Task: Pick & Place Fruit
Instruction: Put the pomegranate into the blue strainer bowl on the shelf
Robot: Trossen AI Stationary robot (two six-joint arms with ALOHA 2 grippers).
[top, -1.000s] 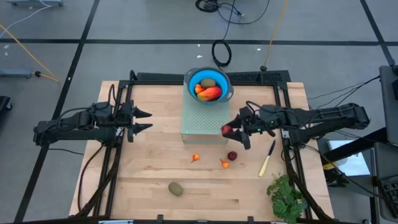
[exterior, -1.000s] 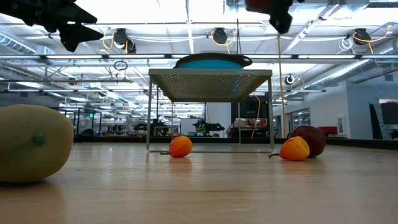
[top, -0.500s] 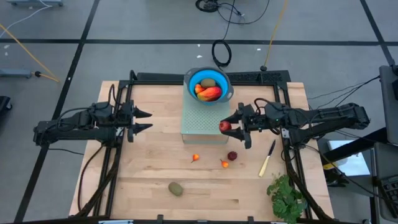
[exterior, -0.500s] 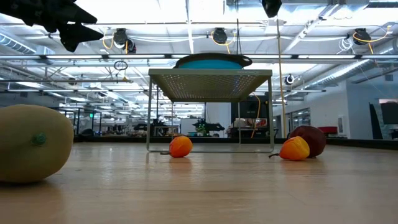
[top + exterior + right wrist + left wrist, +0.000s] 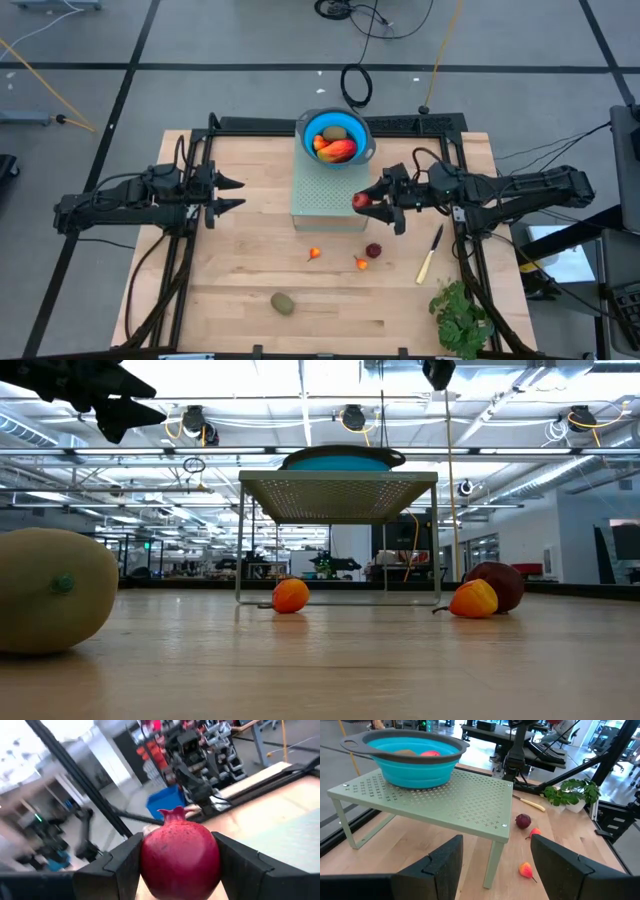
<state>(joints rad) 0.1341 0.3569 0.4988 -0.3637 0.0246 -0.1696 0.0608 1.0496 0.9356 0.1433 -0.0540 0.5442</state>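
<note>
My right gripper (image 5: 368, 201) is shut on a dark red round fruit (image 5: 360, 201), held in the air over the right edge of the green perforated rack (image 5: 325, 195). A blue bowl (image 5: 307, 130) stands on the rack's far end; an orange-red oblong (image 5: 340, 151) and a brownish-green oval (image 5: 334, 133) lie in it. On the table lie two tiny orange pieces (image 5: 314, 253) (image 5: 361, 263), another dark red fruit (image 5: 373, 250) and a brownish-green oval (image 5: 283, 302). My left gripper (image 5: 232, 194) waits open, left of the rack. My right gripper pinches the dark red fruit by its two opposite sides (image 5: 147, 862) between its two fingers (image 5: 117, 867). The fingers come in level from the table's right side. The fruit is lifted clear of the rack and the table, its small crown (image 5: 172, 813) free of the fingers.
A yellow-handled knife (image 5: 430, 253) lies right of the loose fruit. A leafy green bunch (image 5: 460, 318) sits at the near right corner. Black frame rails (image 5: 440, 124) run round the far and side edges. Bare wood lies between the rack and the near edge.
My right gripper has tipped up to level, and its tips have risen a little with the dark red fruit still between them. The fruit has shifted slightly toward the rack.
</note>
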